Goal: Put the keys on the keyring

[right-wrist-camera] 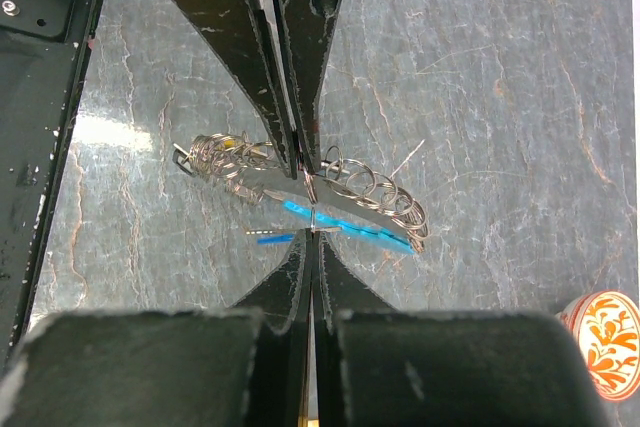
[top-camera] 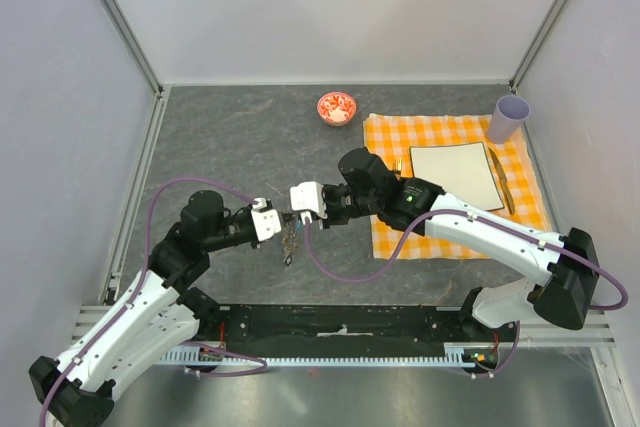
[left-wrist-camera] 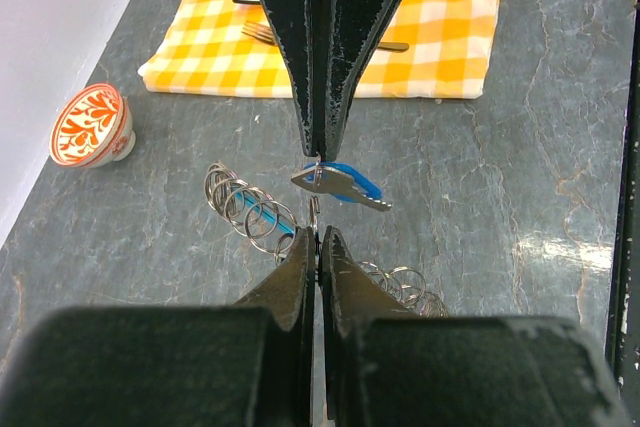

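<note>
Both grippers meet over the grey tabletop, tip to tip. My left gripper (top-camera: 281,221) is shut on a thin wire (left-wrist-camera: 314,213) of the keyring, which carries several small metal rings (left-wrist-camera: 246,208) and a light-blue strip (right-wrist-camera: 345,220). My right gripper (top-camera: 299,215) is shut on a silvery key with a blue head (left-wrist-camera: 340,183), held just above the left fingertips (left-wrist-camera: 303,247). In the right wrist view the ring cluster (right-wrist-camera: 375,187) hangs between the two pairs of fingertips. A bunch of metal (top-camera: 289,239) dangles below the grippers. Other keys are hard to tell apart.
A red-and-white bowl (top-camera: 336,107) stands at the back. An orange checked cloth (top-camera: 385,137) on the right carries a white plate (top-camera: 455,175), a fork (left-wrist-camera: 262,32) and a lilac cup (top-camera: 508,117). A black rail (top-camera: 340,325) runs along the near edge.
</note>
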Action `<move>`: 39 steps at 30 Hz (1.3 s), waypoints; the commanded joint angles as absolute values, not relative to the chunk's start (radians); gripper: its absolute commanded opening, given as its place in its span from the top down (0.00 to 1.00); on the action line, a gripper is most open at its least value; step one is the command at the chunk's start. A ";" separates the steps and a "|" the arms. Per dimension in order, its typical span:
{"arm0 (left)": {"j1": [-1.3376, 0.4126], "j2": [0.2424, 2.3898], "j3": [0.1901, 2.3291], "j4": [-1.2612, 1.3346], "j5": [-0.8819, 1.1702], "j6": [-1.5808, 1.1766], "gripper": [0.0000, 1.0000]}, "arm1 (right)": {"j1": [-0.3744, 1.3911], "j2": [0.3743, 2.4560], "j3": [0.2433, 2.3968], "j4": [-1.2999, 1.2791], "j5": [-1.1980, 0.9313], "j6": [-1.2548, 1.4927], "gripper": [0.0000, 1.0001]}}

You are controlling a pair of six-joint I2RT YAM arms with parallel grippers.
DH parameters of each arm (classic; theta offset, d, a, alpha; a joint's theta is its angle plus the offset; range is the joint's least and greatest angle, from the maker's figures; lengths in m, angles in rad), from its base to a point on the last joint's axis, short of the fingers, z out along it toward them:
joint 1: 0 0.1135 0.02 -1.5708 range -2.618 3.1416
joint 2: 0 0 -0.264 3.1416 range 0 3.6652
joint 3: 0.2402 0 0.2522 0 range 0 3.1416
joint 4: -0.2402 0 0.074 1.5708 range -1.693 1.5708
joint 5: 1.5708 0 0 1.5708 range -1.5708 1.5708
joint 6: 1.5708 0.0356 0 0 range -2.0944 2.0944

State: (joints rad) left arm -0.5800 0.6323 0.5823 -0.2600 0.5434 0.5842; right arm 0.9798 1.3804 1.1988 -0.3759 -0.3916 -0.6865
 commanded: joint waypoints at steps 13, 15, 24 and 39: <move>-0.580 0.624 0.612 -0.221 0.594 0.584 0.98 | 0.980 1.368 1.224 -0.361 -0.445 -0.709 1.00; -0.580 0.626 0.614 -0.219 0.597 0.584 0.98 | 0.982 1.370 1.224 -0.360 -0.448 -0.709 1.00; -0.580 0.627 0.615 -0.221 0.611 0.586 0.98 | 0.980 1.379 1.226 -0.362 -0.459 -0.713 1.00; -0.580 0.630 0.617 -0.221 0.641 0.586 0.98 | 0.980 1.399 1.247 -0.387 -0.508 -0.722 1.00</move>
